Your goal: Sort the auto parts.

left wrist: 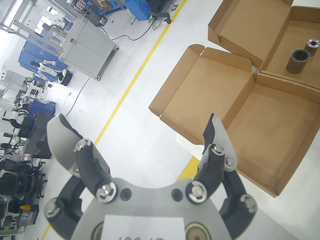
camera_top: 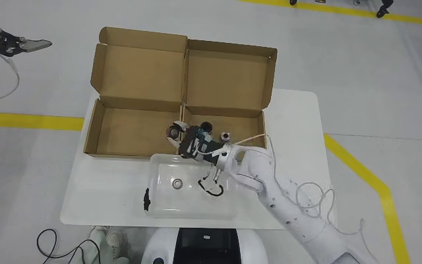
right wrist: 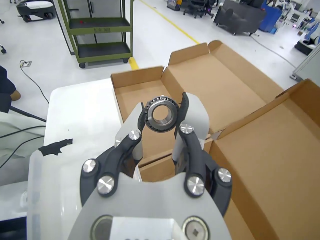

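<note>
My right gripper [right wrist: 162,116] is shut on a steel roller bearing [right wrist: 162,117], held with its bore facing the wrist camera. In the top view the right gripper [camera_top: 175,131] hangs with it over the right end of the left cardboard box [camera_top: 119,132]. The right cardboard box [camera_top: 244,125] holds a dark sleeve [camera_top: 206,127] and a metal bushing [camera_top: 226,136]; both show again as the sleeve [left wrist: 298,61] and bushing [left wrist: 312,44]. Another bearing [camera_top: 177,184] lies in the clear bin [camera_top: 158,204]. My left gripper [left wrist: 136,126] is open and holds nothing, off the table's far left [camera_top: 26,45].
Both boxes stand side by side at the table's back with lids [camera_top: 142,66] folded up behind them. The clear bin sits in front of them and has black tape [camera_top: 146,200] on its left wall. A black cable loop [camera_top: 214,188] hangs from the right arm over the bin.
</note>
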Robot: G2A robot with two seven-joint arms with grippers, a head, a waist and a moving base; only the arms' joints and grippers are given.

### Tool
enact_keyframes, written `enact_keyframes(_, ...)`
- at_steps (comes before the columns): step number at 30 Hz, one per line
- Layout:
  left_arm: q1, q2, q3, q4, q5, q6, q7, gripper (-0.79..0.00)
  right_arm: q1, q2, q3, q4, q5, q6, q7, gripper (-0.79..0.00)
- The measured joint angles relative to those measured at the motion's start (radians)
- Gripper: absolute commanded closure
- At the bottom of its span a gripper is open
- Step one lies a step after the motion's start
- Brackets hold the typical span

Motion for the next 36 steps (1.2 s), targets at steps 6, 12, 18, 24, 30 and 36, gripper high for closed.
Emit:
enact_keyframes(6,0.0,0.0,0.0,0.0,0.0,0.0,0.0,-0.785,0.119,-0.064,-0.116,0.209,0.035,0.045,0.007,0.0)
enact_keyframes(12,0.0,0.0,0.0,0.0,0.0,0.0,0.0,-0.785,0.243,-0.148,-0.219,0.405,0.079,0.077,0.017,0.0)
enact_keyframes(18,0.0,0.0,0.0,0.0,0.0,0.0,0.0,-0.785,0.348,-0.238,-0.296,0.567,0.099,0.117,0.049,0.0)
enact_keyframes(24,0.0,0.0,0.0,0.0,0.0,0.0,0.0,-0.785,0.425,-0.324,-0.349,0.705,0.119,0.144,0.118,0.0)
enact_keyframes(30,0.0,0.0,0.0,0.0,0.0,0.0,0.0,-0.785,0.474,-0.4,-0.379,0.834,0.152,0.124,0.167,-0.08)
enact_keyframes(36,0.0,0.0,0.0,0.0,0.0,0.0,0.0,-0.785,0.505,-0.46,-0.391,0.952,0.164,0.114,0.178,-0.268)
